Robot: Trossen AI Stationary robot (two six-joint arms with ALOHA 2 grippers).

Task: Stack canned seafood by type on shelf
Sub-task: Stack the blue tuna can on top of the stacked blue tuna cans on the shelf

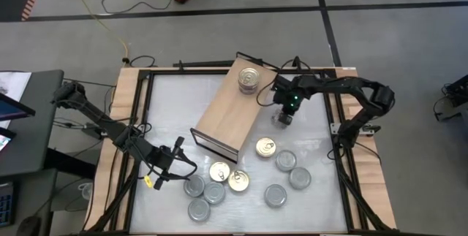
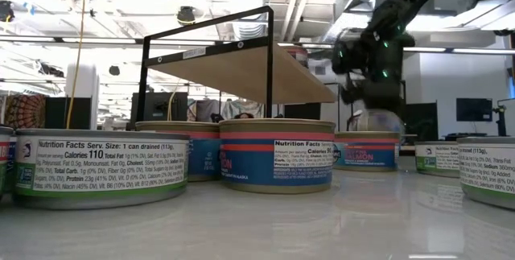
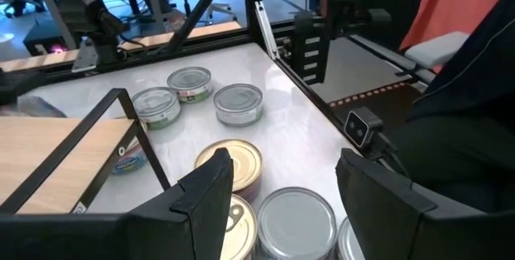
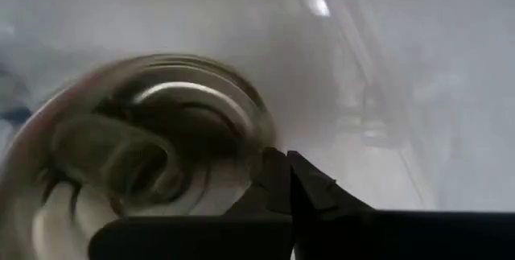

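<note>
Right tool (image 1: 284, 114): clenched empty, just beside a blurred can (image 1: 281, 121) on the tabletop (image 1: 307, 207), near the shelf (image 1: 227, 112).
Left tool (image 1: 178, 164): released, above loose cans (image 1: 219, 172).
Stack (image 1: 249, 80): on the shelf's far end.
Nearer arm: right.

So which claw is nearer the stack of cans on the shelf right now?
Right. The right claw is beside the shelf, just off the stack of cans. The left claw sits past the shelf's other end, by the loose cans.
</note>
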